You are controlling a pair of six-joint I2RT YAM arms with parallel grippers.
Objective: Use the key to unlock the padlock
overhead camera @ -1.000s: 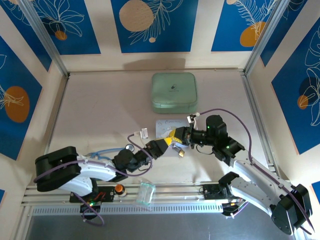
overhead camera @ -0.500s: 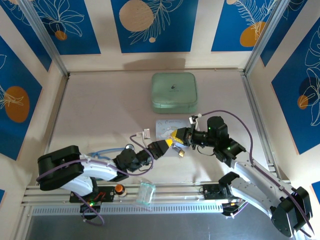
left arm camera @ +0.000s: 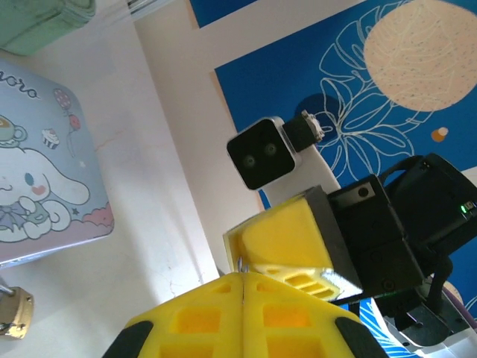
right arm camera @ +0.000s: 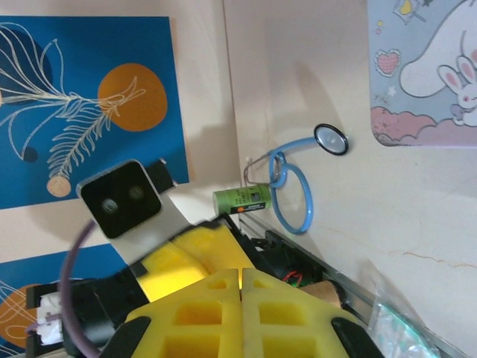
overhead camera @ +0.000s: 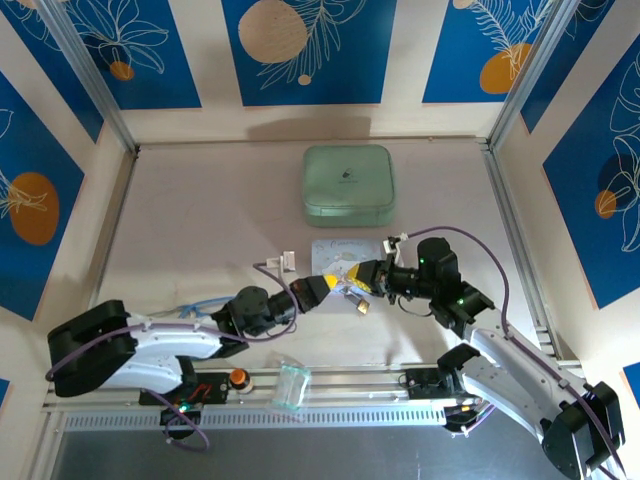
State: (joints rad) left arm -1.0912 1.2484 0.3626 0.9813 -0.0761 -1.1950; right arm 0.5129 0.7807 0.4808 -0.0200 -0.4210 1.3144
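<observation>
In the top view my left gripper (overhead camera: 328, 285) and right gripper (overhead camera: 356, 281) meet tip to tip just in front of the pale blue cartoon tin (overhead camera: 340, 254). Both sets of jaws are shut. In the left wrist view the key (left arm camera: 244, 263) is a thin silver sliver pinched in the seam of my left gripper (left arm camera: 244, 277), its free end at the tip of the right gripper's yellow fingers (left arm camera: 287, 239). The brass padlock (overhead camera: 360, 305) lies on the table below the fingertips, apart from both grippers, and its edge (left arm camera: 11, 315) shows at the lower left of the left wrist view.
A mint green case (overhead camera: 348, 184) sits at the back. A blue stethoscope (right arm camera: 291, 195) with its silver disc (right arm camera: 330, 139) and a green battery (right arm camera: 242, 200) lie near the left arm's base. A clear plastic bag (overhead camera: 292, 386) rests on the front rail.
My left gripper drew back slightly from the right gripper's tip and its jaws closed on the key. The right gripper stayed shut and shifted slightly toward the near edge.
</observation>
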